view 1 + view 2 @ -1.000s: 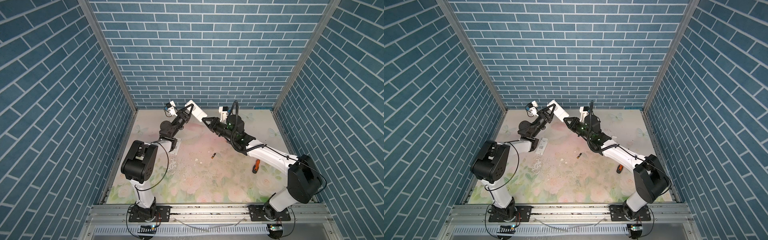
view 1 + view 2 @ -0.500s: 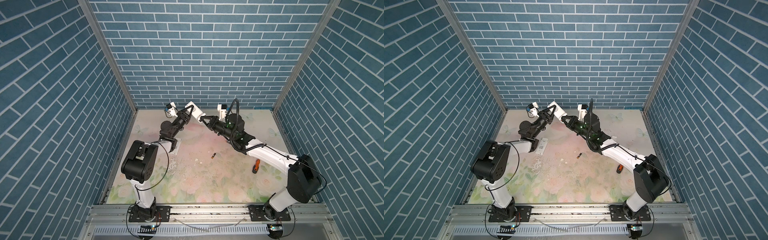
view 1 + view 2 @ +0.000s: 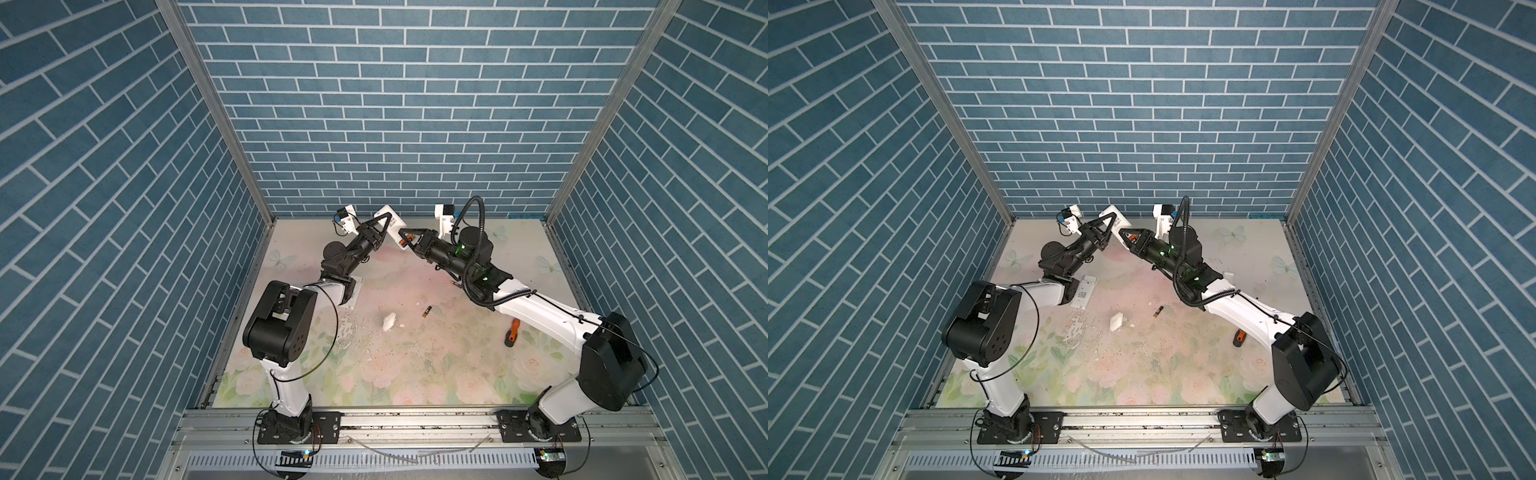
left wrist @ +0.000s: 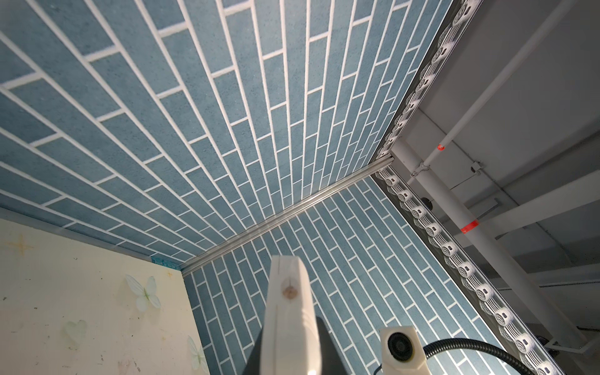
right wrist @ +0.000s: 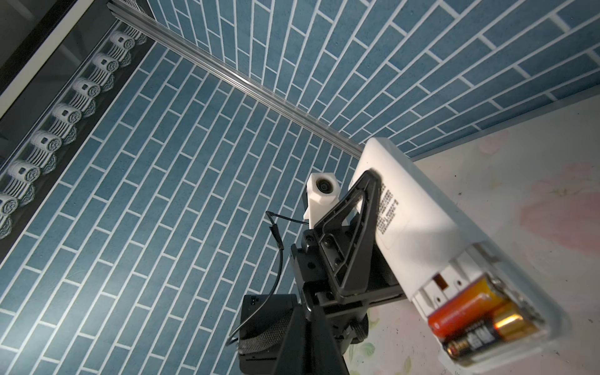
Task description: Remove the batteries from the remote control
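A flower-printed counter is being reached over by the left arm and the right arm inside blue brick-patterned walls. A white remote control is being held aloft near the back wall, tilted, its body being clamped between the left fingers, which are being pressed tight on either side of it. Its cover is off, and the open compartment at its lower end is being turned toward the right fingers. These are being held drawn together at that end; whether anything is being gripped by them cannot be told.

A white flat panel is lying on the counter beside the left arm. An orange-handled screwdriver is lying well apart from it, beside the right arm. A small white piece is lying near the middle.

In the compartment an orange battery and a black battery with a copper end are being carried side by side, both clear of the left fingers further along the remote control. A loose battery, black and gold, is lying on the counter near the small white piece, well apart from both sets of fingers.
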{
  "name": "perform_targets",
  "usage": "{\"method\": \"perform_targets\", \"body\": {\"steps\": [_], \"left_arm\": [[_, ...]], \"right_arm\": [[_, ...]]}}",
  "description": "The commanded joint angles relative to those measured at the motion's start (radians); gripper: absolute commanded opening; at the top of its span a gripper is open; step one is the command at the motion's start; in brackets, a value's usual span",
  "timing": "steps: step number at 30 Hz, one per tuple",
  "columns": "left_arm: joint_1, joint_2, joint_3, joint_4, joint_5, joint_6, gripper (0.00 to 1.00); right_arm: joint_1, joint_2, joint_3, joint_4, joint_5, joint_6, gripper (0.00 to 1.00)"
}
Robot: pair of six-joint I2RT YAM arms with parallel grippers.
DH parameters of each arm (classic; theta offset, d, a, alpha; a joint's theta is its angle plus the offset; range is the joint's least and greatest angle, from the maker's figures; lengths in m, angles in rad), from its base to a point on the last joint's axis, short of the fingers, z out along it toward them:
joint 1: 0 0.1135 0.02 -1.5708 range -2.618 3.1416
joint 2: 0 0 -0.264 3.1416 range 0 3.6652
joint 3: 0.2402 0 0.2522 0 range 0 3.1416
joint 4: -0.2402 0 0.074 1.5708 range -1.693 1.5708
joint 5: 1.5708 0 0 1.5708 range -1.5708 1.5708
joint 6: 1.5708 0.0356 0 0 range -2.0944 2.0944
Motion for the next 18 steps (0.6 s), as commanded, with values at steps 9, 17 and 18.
{"method": "perform_targets", "body": {"steps": [9,17,18], "left_arm": [[0.05,-0.01,-0.062,-0.001,0.024,0.04,0.0],[0.049,-0.058,-0.164,-0.056,0.013,0.096,0.0],[0.049,-0.065,-0.178,-0.062,0.011,0.107,0.0]], "right_arm": [[-0.048,-0.229,-0.047,-0.387,0.064,-0.213,0.14],[-0.086,-0.396,-0.058,-0.876,0.306,-0.302,0.25],[-0.088,-0.42,-0.06,-0.935,0.347,-0.307,0.26]]}}
